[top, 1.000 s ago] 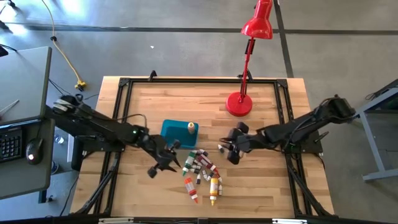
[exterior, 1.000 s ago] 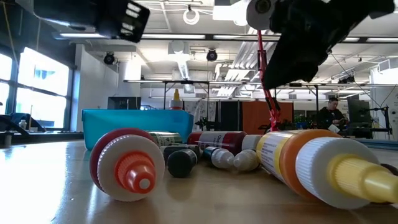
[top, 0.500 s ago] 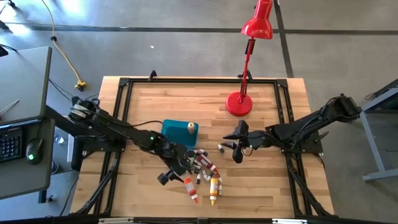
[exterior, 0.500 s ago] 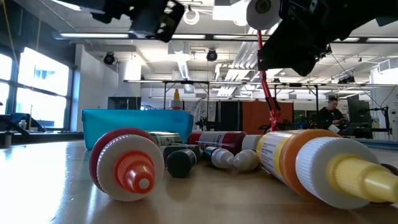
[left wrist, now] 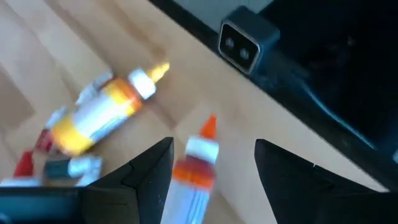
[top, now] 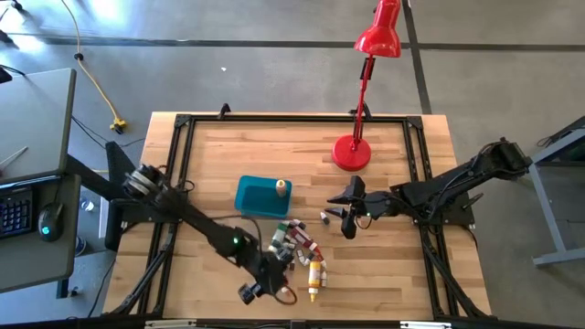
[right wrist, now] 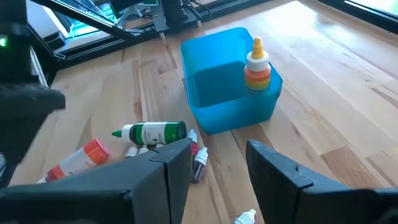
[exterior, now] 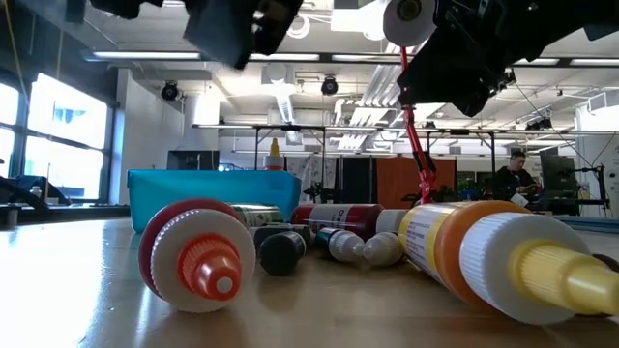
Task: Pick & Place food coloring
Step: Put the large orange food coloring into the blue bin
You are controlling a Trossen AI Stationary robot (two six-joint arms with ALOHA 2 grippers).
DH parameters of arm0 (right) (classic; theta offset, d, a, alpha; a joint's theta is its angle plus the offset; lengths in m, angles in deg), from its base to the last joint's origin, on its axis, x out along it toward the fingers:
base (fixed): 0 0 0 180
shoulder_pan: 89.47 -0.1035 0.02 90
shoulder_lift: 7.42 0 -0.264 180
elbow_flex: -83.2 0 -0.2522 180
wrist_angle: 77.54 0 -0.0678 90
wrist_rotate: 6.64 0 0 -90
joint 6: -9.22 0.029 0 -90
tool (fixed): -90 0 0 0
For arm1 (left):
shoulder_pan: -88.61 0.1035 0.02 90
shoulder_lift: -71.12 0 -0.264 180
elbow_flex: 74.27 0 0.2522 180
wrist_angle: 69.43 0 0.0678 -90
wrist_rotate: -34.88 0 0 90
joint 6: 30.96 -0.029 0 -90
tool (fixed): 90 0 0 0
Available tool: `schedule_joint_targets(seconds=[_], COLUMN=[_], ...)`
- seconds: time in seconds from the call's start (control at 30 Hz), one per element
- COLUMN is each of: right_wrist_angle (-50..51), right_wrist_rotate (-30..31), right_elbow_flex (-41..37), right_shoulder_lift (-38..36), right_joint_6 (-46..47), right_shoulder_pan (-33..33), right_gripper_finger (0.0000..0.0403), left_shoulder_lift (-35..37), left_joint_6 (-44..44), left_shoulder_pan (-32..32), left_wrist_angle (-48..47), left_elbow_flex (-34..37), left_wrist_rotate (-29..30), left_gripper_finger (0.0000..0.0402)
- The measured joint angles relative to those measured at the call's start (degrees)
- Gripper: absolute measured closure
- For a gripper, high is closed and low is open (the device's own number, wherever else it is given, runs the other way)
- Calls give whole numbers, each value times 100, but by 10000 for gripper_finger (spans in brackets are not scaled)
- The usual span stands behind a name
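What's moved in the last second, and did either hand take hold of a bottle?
The left hand swept from beside the teal-blue plastic tub toward the table's near edge; it now hovers above the orange-capped dropper bottle, open, nothing gripped. The right hand, open, drew back slightly. The bottles and tub stayed put.

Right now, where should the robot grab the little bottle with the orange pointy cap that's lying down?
Probably round its white body, just behind the orange collar. The orange-capped bottle lies flat on the table, so coming straight down suits it. The open left gripper is already above it. The pointed cap tapers and would likely slip.
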Motion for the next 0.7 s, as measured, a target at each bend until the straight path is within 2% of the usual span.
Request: schedule_joint_targets(seconds=[0.17, 0.23, 0.3, 0.37, 0.43, 0.5, 0.57, 0.7], right_wrist_angle=[-53, -67, -118, -136, -245, -257, -403, -510], right_wrist_rotate=[-123, -138, -141, -125, -101, -90, -101, -102], right_elbow_flex=[-2, 0, -2, 0, -2, 2, 0, 9], right_shoulder_lift=[2, 0, 2, -15, -4, -20, -9, -39], right_joint_6=[43, 37, -32, -159, -303, -449, -571, -620], right_shoulder_pan=[-51, -126, -168, -205, -216, -216, -196, -184], right_gripper_finger=[258, 258, 258, 258, 258, 258, 258, 258], left_shoulder_lift=[-472, -727, -804, -1015, -1065, -1241, -1249, -1318], left_joint_6=[16, -48, -233, -364, -440, -470, -531, -544], left_shoulder_pan=[-65, -57, -52, -52, -56, -54, -56, -54], left_wrist_angle=[-533, -473, -906, -752, -1274, -1309, -1742, -1769], left_elbow_flex=[-509, -772, -898, -1157, -1273, -1493, -1534, -1592], left_wrist_rotate=[167, 186, 311, 291, 296, 222, 220, 322], left_gripper_finger=[179, 179, 179, 179, 179, 179, 179, 179])
